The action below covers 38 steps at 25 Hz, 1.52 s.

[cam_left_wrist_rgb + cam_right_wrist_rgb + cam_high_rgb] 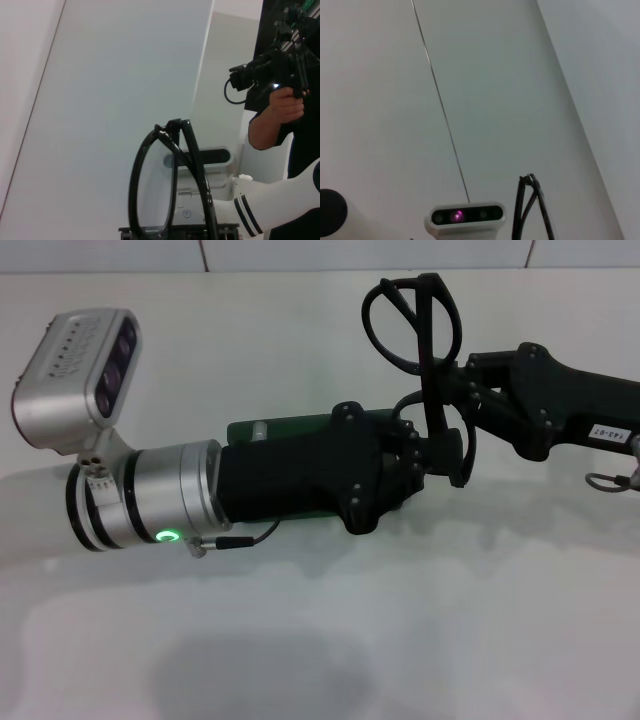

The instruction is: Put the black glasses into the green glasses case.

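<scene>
The black glasses (432, 340) hang upright in the air over the middle of the white table, one lens high and the other low. My left gripper (420, 455) reaches in from the left and is shut on their lower part. My right gripper (448, 385) comes from the right and is shut on the frame's middle bar. The frame (192, 155) rises from the picture's lower edge in the left wrist view, and the right wrist view shows only the glasses' tip (530, 200). The green glasses case (290, 428) lies on the table under my left wrist, mostly hidden; I cannot tell whether its lid is open.
The white table (320, 640) stretches bare toward the near edge, with a wall seam along the far side. A person holding a camera (280, 95) stands beyond the table in the left wrist view. The left wrist's silver camera housing (75, 370) sticks up at the left.
</scene>
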Each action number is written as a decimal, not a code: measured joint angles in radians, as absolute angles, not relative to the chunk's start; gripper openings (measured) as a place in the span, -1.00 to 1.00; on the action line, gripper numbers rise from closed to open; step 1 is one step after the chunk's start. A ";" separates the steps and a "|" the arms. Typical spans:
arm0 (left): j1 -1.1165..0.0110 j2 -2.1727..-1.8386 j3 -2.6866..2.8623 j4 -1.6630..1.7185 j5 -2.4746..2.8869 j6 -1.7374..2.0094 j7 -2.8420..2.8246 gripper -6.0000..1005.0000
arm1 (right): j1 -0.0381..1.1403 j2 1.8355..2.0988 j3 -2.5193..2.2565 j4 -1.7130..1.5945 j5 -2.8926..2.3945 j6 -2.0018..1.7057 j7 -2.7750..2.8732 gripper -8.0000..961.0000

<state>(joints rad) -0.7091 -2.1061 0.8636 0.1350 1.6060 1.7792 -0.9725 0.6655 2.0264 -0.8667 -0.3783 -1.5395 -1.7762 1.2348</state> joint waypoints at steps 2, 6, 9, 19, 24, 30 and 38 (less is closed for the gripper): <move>-0.712 -2.106 0.864 0.135 1.606 1.779 -0.972 -0.91 | 0.666 2.026 -0.867 -0.378 -1.539 -1.785 1.235 -0.83; -0.719 -2.106 0.864 0.127 1.606 1.780 -0.972 -0.91 | 0.667 2.026 -0.866 -0.377 -1.535 -1.795 1.235 -0.83; -0.723 -2.106 0.864 0.124 1.607 1.780 -0.972 -0.91 | 0.667 2.026 -0.866 -0.376 -1.530 -1.795 1.235 -0.83; -0.724 -2.106 0.864 0.124 1.607 1.779 -0.973 -0.90 | 0.661 2.024 -0.860 -0.376 -1.528 -1.772 1.232 -0.83; -0.689 -2.097 0.864 0.131 1.612 1.777 -0.978 -0.90 | 0.651 2.017 -0.858 -0.389 -1.527 -1.697 1.195 -0.83; -0.562 -2.088 0.865 0.220 1.634 1.715 -0.998 -0.90 | 0.664 2.014 -0.891 -0.436 -1.545 -1.606 1.149 -0.83; -0.389 -2.071 0.863 0.338 1.640 1.594 -1.012 -0.90 | 0.732 2.019 -1.128 -0.499 -1.549 -1.419 1.134 -0.82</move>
<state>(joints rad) -0.3893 -2.0711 0.8631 0.3378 1.6405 1.5940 -1.0122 0.7321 2.0187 -1.1276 -0.4989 -1.5494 -1.4194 1.1345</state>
